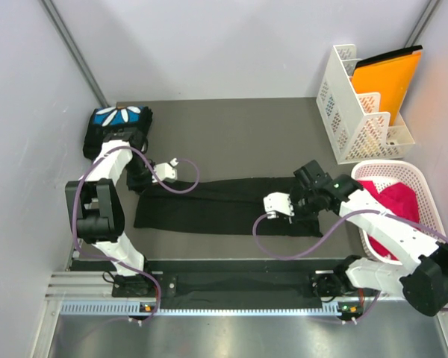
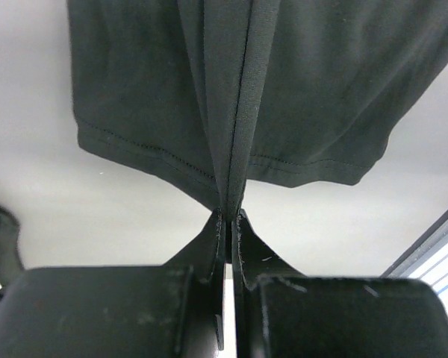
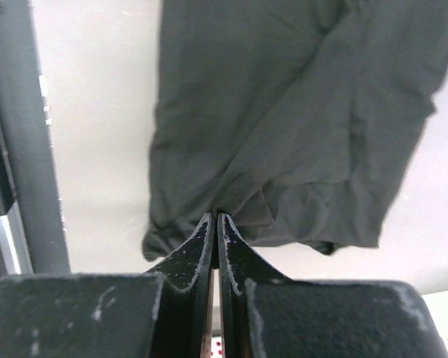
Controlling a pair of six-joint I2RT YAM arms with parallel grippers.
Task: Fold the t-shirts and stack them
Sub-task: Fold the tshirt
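A black t-shirt [image 1: 209,205] lies in the middle of the table [image 1: 231,134] as a long narrow band, running from 9 o'clock to 3 o'clock. It seems almost folded along its length. The left tool [image 2: 229,224] is closed on a pinch of the cloth at the 9 o'clock end of the band, near a stitched hem. The right tool [image 3: 216,220] is closed on a bunched edge of the same shirt at the 3 o'clock end. So, in my judgement, the step in hand is the fold of this shirt along its length.

The next move probably calls for both arms to lay the long edge down and let go, with the cloth kept flat so that the layers do not slide apart. After that, the shirt must go to the stack.

The stack is at 10 o'clock on the table: a folded t-shirt [image 1: 118,119] with a blue print and white petals, just behind the left arm. At 2 o'clock stands a white rack [image 1: 355,112] holding an orange folder [image 1: 388,78]. At 3 o'clock is a basket [image 1: 414,175] with a red cloth [image 1: 392,201] inside, close under the right arm. The purple cable [image 1: 181,186] of the left arm hangs over the band and could catch the cloth.
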